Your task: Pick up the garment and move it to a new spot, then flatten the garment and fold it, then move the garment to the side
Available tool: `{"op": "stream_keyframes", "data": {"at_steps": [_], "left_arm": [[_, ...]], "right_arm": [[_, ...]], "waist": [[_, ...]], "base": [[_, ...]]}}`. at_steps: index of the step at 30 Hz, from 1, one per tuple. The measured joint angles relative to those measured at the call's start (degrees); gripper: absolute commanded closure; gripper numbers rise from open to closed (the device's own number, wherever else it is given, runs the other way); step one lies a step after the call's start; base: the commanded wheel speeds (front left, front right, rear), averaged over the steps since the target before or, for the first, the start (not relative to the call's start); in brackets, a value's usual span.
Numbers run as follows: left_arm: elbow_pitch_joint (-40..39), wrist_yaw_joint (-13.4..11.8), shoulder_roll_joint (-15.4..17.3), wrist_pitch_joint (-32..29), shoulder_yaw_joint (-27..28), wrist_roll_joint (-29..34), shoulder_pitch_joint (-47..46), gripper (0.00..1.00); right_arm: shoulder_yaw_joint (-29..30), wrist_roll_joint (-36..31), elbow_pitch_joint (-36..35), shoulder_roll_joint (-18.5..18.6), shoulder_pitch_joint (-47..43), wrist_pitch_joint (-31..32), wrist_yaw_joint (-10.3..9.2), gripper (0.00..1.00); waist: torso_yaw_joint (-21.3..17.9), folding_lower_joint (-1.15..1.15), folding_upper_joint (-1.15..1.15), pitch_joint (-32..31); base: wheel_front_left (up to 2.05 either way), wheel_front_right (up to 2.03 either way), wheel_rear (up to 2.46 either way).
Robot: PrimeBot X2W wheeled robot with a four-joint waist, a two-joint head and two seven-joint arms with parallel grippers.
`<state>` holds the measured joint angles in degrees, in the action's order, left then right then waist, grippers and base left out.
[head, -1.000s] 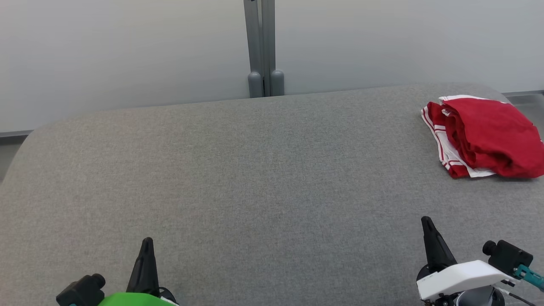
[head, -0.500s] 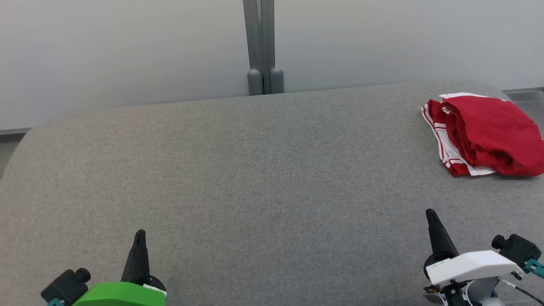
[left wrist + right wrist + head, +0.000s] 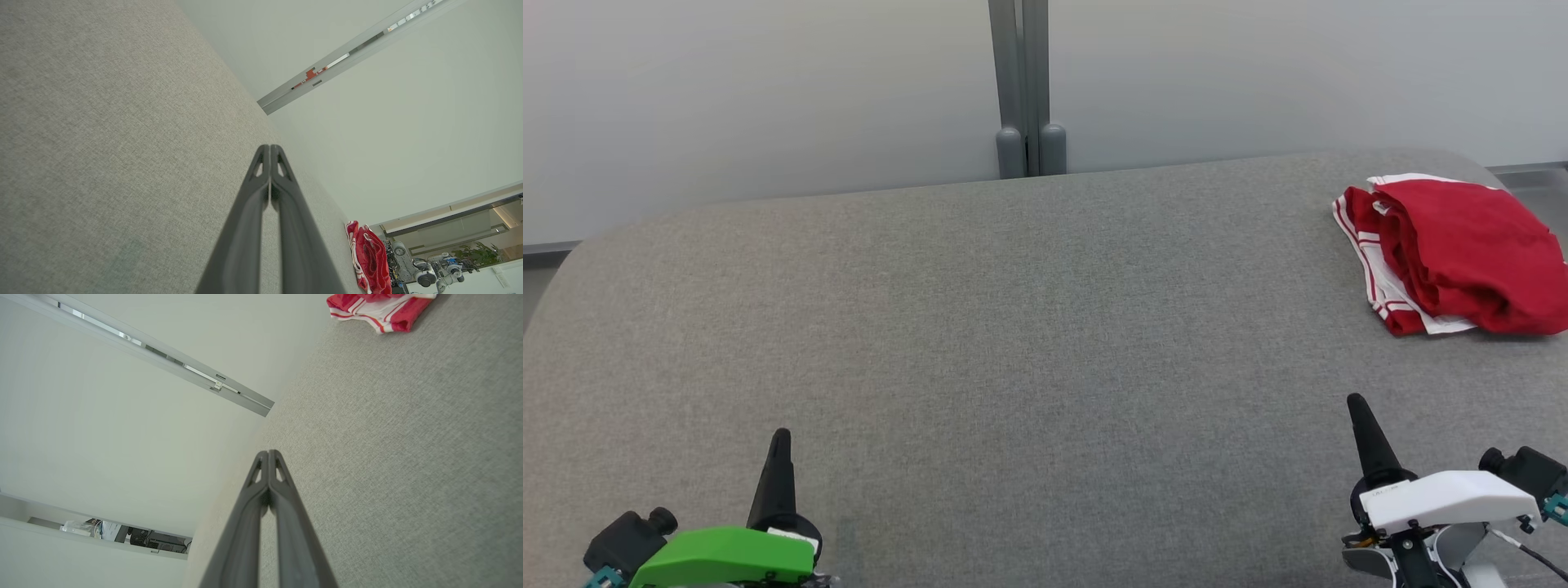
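Well ahead of the right jaws lies the garment [image 3: 1470,245].

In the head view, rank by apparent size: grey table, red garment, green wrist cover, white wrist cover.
1. grey table
2. red garment
3. green wrist cover and white wrist cover: they look about alike, and both sit nearest the camera, so unranked.

One garment [image 3: 1462,253], red with white stripes, lies at 2 o'clock on the one grey table [image 3: 1029,343]. There are two grippers: the left gripper [image 3: 780,434] at 7 o'clock and the right gripper [image 3: 1355,400] at 5 o'clock, each with one pair of jaws pressed together. Two grey uprights [image 3: 1023,82] stand side by side at 12 o'clock.
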<state>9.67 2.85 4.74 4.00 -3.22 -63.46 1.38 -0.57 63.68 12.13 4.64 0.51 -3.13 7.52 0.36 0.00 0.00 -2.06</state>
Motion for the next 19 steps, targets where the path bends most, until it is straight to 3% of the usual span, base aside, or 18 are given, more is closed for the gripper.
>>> {"op": "stream_keyframes", "data": {"at_steps": [19], "left_arm": [[1.5,1.6,0.0,-2.9,2.4,-10.9,-2.3,1.00]], "right_arm": [[1.8,10.5,0.6,-0.1,2.0,2.6,-0.02,1.00]], "waist": [[-0.1,0.00,0.00,0.7]], "base": [[0.00,0.00,0.00]]}}
